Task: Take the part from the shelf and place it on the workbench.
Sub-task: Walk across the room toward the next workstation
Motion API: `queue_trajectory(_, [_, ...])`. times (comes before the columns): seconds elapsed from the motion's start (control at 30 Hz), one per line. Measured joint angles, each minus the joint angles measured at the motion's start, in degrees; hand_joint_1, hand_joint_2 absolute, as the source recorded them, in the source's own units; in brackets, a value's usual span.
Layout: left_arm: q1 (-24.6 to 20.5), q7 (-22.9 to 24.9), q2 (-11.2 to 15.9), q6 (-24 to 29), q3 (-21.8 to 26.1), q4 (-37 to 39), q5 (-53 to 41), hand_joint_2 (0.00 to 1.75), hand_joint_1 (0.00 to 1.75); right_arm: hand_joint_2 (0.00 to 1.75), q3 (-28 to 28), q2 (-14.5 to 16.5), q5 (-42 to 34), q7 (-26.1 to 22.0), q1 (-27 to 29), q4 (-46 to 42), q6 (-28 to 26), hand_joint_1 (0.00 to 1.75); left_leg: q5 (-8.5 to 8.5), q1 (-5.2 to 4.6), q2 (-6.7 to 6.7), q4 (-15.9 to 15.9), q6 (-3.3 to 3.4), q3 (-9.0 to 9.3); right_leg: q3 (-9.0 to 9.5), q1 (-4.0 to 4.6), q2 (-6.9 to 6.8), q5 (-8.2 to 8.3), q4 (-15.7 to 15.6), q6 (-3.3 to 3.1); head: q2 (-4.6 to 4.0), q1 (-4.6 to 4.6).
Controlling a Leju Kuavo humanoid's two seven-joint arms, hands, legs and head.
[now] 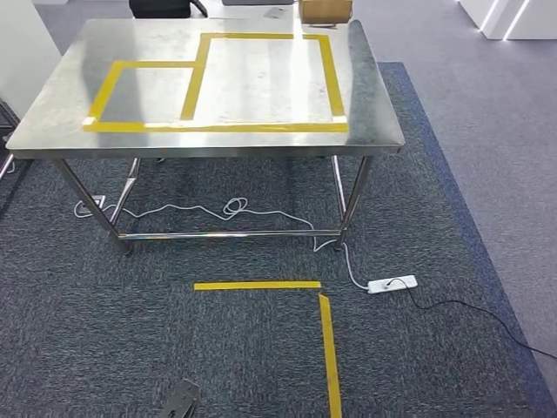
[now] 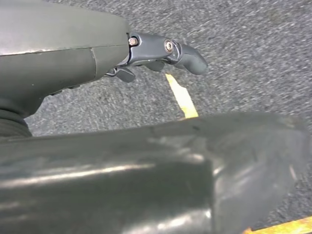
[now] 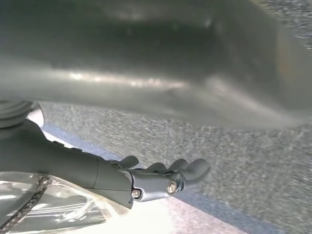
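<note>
We see a clear plastic packet (image 3: 55,204) with a dark braided cord in it, pressed close against the underside of the right hand (image 3: 154,178); likely the part, can't confirm. It is at the hand, well away from the workbench (image 1: 368,96). The right hand's fingers (image 3: 191,168) run nearly straight and bunched together, only lightly curled. We cannot tell whether they have hold of the packet or it just lies beside them.

The left hand (image 2: 154,48) hangs over grey carpet (image 2: 239,44), fingers stretched out and a little apart, nothing in them.

In the head view the workbench is a steel table standing ahead of us. Yellow tape boxes (image 1: 197,83) mark two rectangles on its top, a smaller one on the left touching a larger one on the right. A cardboard box (image 1: 325,9) sits at the far edge, partly cut off.

Under the table a white cable (image 1: 230,209) loops across the carpet to a white power strip (image 1: 392,284) just past the right front leg. Yellow floor tape (image 1: 258,285) forms a corner on the carpet nearer us.
</note>
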Motion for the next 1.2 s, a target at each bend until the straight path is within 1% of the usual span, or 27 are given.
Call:
queue_trajectory(0.03, [0.0, 0.0, 0.0, 0.0, 0.0, 0.0, 0.0, 0.00, 0.00, 0.00, 0.0, 0.0, 0.0, 0.0, 0.0, 0.0, 0.0, 0.00, 0.30, -0.15, 0.01, 0.1, 0.02, -0.50, 0.71, 0.03, 0.00, 0.62, -0.1, -0.11, 0.00, 0.00])
queue_trajectory(0.07, [0.0, 0.0, 0.0, 0.0, 0.0, 0.0, 0.0, 0.00, 0.00, 0.00, 0.0, 0.0, 0.0, 0.0, 0.1, 0.0, 0.0, 0.00, 0.57, -0.29, 0.00, 0.3, 0.01, -0.94, 2.61, 0.06, 0.00, 2.14, -2.7, -0.32, 0.00, -0.01])
queue_trajectory(0.1, [0.0, 0.0, 0.0, 0.0, 0.0, 0.0, 0.0, 0.00, 0.00, 0.00, 0.0, -0.1, 0.0, 0.0, 0.0, 0.0, 0.0, 0.00, 0.81, -0.40, -0.01, 0.4, -0.04, -1.30, 5.39, 0.13, 0.00, 3.85, -7.0, -0.65, 0.00, 0.00])
queue_trajectory(0.17, [-0.1, 0.0, -0.1, 0.0, 0.0, 0.0, -0.1, 0.00, 0.00, 0.00, 0.0, -0.1, 0.0, -0.1, -0.2, 0.0, 0.0, 0.00, 1.34, -0.64, 0.00, 0.7, -0.43, -1.87, 10.48, 0.37, 0.03, 5.55, -15.1, -1.20, 0.00, -0.06])
queue_trajectory(0.2, [-0.1, 0.0, -0.1, 0.1, 0.0, 0.0, -0.2, 0.00, 0.00, 0.00, 0.0, -0.1, -0.1, -0.1, -0.3, 0.0, 0.0, 0.00, 1.65, -0.68, 0.01, 0.8, -0.71, -2.04, 11.59, 0.50, 0.05, 5.66, -17.3, -1.35, 0.00, -0.04])
queue_trajectory(0.23, [-0.2, 0.0, -0.2, 0.1, 0.0, 0.0, -0.3, 0.00, 0.00, 0.00, 0.0, -0.2, -0.1, -0.1, -0.3, 0.0, 0.0, 0.00, 1.99, -0.68, 0.02, 0.8, -1.04, -2.18, 11.73, 0.63, 0.08, 5.56, -17.9, -1.44, 0.00, -0.04])
queue_trajectory(0.3, [-0.2, 0.1, -0.3, 0.1, 0.0, 0.0, -0.3, 0.00, 0.00, 0.00, 0.0, -0.2, -0.2, -0.2, -0.2, 0.0, 0.0, 0.00, 2.26, -0.61, -0.05, 0.9, -1.69, -2.41, 10.98, 0.56, 0.00, 6.29, -18.2, -2.01, 0.00, 0.03])
queue_trajectory(0.33, [-0.2, 0.1, -0.3, 0.1, 0.0, 0.0, -0.3, 0.00, 0.00, 0.00, 0.0, -0.2, -0.2, -0.2, -0.2, 0.0, 0.0, 0.00, 1.36, -0.58, -0.12, 1.6, -2.06, -2.73, 10.64, 0.42, -0.08, 6.75, -18.4, -2.45, 0.00, -0.05])
queue_trajectory(0.37, [-0.2, 0.2, -0.3, 0.1, 0.0, 0.0, -0.3, 0.00, 0.00, 0.00, 0.0, -0.2, -0.2, -0.2, -0.2, 0.0, 0.0, 0.00, -0.46, -0.51, -0.20, 3.2, -2.41, -3.29, 10.23, 0.27, -0.17, 7.28, -18.6, -2.88, 0.00, -0.15])
queue_trajectory(0.43, [-0.2, 0.2, -0.2, 0.1, 0.0, 0.0, -0.3, 0.00, 0.00, 0.00, 0.0, -0.2, -0.2, -0.1, -0.2, 0.0, 0.0, 0.00, -5.96, -0.19, -0.28, 9.7, -3.06, -5.13, 9.41, 0.18, -0.28, 8.20, -18.6, -3.31, 0.00, -0.31])
queue_trajectory(0.47, [-0.2, 0.3, -0.2, 0.0, 0.0, 0.0, -0.3, 0.00, 0.00, 0.00, 0.0, -0.2, -0.2, -0.1, -0.1, 0.0, 0.0, 0.00, -8.11, -0.01, -0.28, 13.4, -3.32, -5.97, 8.92, 0.20, -0.32, 8.64, -18.5, -3.34, 0.00, -0.33])
queue_trajectory(0.5, [-0.2, 0.3, -0.2, 0.0, 0.0, 0.0, -0.3, 0.00, 0.00, 0.00, 0.0, -0.2, -0.2, 0.0, -0.1, 0.0, 0.0, 0.00, -9.12, 0.15, -0.28, 16.1, -3.53, -6.27, 8.39, 0.21, -0.35, 9.06, -18.2, -3.30, 0.00, -0.32])
queue_trajectory(0.53, [-0.2, 0.3, -0.2, -0.1, 0.0, 0.0, -0.3, 0.00, 0.00, 0.00, 0.0, -0.2, -0.2, 0.0, -0.1, 0.0, 0.0, 0.00, -8.93, 0.27, -0.28, 16.9, -3.67, -5.71, 7.75, 0.21, -0.36, 9.41, -17.9, -3.21, 0.00, -0.34])
queue_trajectory(0.57, [-0.2, 0.4, -0.2, -0.1, 0.0, 0.0, -0.3, 0.00, 0.00, 0.00, 0.0, -0.2, -0.2, 0.0, -0.1, 0.0, 0.0, 0.00, -7.69, 0.36, -0.28, 15.2, -3.71, -4.08, 7.06, 0.21, -0.35, 9.66, -17.6, -3.09, 0.00, -0.36])
queue_trajectory(0.63, [-0.3, 0.4, -0.2, -0.1, 0.0, 0.0, -0.3, 0.00, 0.00, 0.00, 0.0, -0.2, -0.2, 0.0, -0.1, 0.0, 0.0, 0.00, -4.90, 0.41, -0.29, 7.1, -3.38, 1.17, 5.96, 0.23, -0.33, 9.96, -16.7, -2.79, 0.00, -0.35])
queue_trajectory(0.67, [-0.3, 0.4, -0.1, -0.1, 0.0, 0.0, -0.3, 0.00, 0.00, 0.00, 0.0, -0.2, -0.2, 0.0, -0.1, 0.0, 0.0, 0.00, -4.11, 0.34, -0.31, 3.4, -3.06, 3.28, 5.51, 0.28, -0.32, 10.13, -16.4, -2.55, 0.00, -0.32])
queue_trajectory(0.7, [-0.4, 0.4, -0.1, -0.1, 0.0, 0.0, -0.4, 0.00, 0.00, 0.00, 0.0, -0.2, -0.2, 0.0, -0.2, 0.0, 0.0, 0.00, -3.80, 0.23, -0.33, 1.1, -2.72, 4.44, 5.16, 0.32, -0.32, 10.37, -16.1, -2.25, 0.00, -0.31])
queue_trajectory(0.8, [-0.3, 0.4, -0.1, -0.1, 0.0, 0.0, -0.4, 0.00, 0.00, 0.00, 0.0, -0.2, -0.2, 0.0, -0.1, 0.0, 0.0, 0.00, -3.13, 0.04, -0.28, 0.1, -1.62, 3.98, 4.54, 0.21, -0.29, 11.18, -15.9, -1.09, 0.00, -0.29])
queue_trajectory(0.83, [-0.4, 0.4, -0.1, -0.1, 0.0, 0.0, -0.3, 0.00, 0.00, 0.00, 0.0, -0.2, -0.2, 0.0, -0.1, 0.0, 0.0, 0.00, -2.66, 0.12, -0.20, -0.1, -1.14, 3.62, 4.09, 0.14, -0.23, 10.63, -15.5, -0.74, 0.00, -0.25])
queue_trajectory(0.87, [-0.4, 0.4, -0.1, -0.1, 0.0, 0.0, -0.3, 0.00, 0.00, 0.00, 0.0, -0.3, -0.2, 0.0, -0.1, 0.0, 0.0, 0.00, -2.11, 0.22, -0.11, -0.3, -0.63, 3.21, 3.39, 0.10, -0.13, 9.20, -14.2, -0.47, 0.00, -0.18])
queue_trajectory(0.9, [-0.5, 0.4, -0.2, -0.1, 0.0, 0.0, -0.3, 0.00, 0.00, 0.00, 0.0, -0.3, -0.2, 0.0, -0.1, 0.0, 0.0, 0.00, -1.56, 0.29, -0.03, -0.4, -0.25, 2.68, 2.35, 0.04, -0.04, 6.96, -11.7, -0.27, 0.00, -0.12])
queue_trajectory(0.97, [-0.5, 0.4, -0.2, -0.1, 0.0, 0.0, -0.3, 0.00, 0.00, 0.00, 0.0, -0.3, -0.2, 0.0, -0.1, 0.0, 0.0, 0.00, -0.54, 0.18, 0.02, -0.3, 0.06, 1.33, -0.10, 0.01, 0.03, 2.04, -4.2, 0.06, 0.00, -0.04])
queue_trajectory(1.0, [-0.5, 0.4, -0.2, -0.1, 0.0, 0.0, -0.3, 0.00, 0.00, 0.00, 0.0, -0.3, -0.2, 0.0, -0.1, 0.0, 0.0, 0.00, -0.04, 0.12, 0.03, -0.2, 0.05, 0.60, -0.77, 0.00, 0.03, 0.85, -1.1, 0.18, 0.00, -0.08])
queue_trajectory(1.03, [-0.5, 0.4, -0.2, -0.1, 0.0, 0.0, -0.4, 0.00, 0.00, 0.00, 0.0, -0.3, -0.2, 0.0, -0.1, 0.0, 0.0, 0.00, 0.44, 0.09, 0.04, -0.1, -0.01, -0.12, -0.62, 0.00, 0.02, 0.89, 0.3, 0.25, 0.00, -0.07])
queue_trajectory(1.07, [-0.5, 0.4, -0.2, -0.1, 0.0, 0.0, -0.4, 0.00, 0.00, 0.00, 0.0, -0.3, -0.2, 0.0, 0.0, 0.0, 0.0, 0.00, 0.85, 0.09, 0.04, 0.1, -0.12, -0.79, 0.62, -0.01, 0.02, 2.05, -0.5, 0.26, 0.00, -0.06])
queue_trajectory(1.13, [-0.5, 0.4, -0.2, -0.1, 0.0, 0.0, -0.4, 0.00, 0.00, 0.00, 0.0, -0.3, -0.2, 0.0, -0.2, 0.0, 0.0, 0.00, 1.49, 0.10, 0.03, 0.6, -0.52, -1.97, 5.94, -0.07, 0.02, 4.90, -7.8, 0.15, 0.00, -0.06])
queue_trajectory(1.2, [-0.5, 0.4, -0.2, -0.1, 0.0, 0.0, -0.4, 0.00, 0.00, 0.00, 0.0, -0.3, -0.2, -0.1, -0.4, 0.0, 0.0, 0.00, 2.10, -0.05, 0.02, 1.1, -1.14, -2.77, 10.87, 0.02, 0.17, 5.51, -15.4, -0.19, 0.00, -0.14])
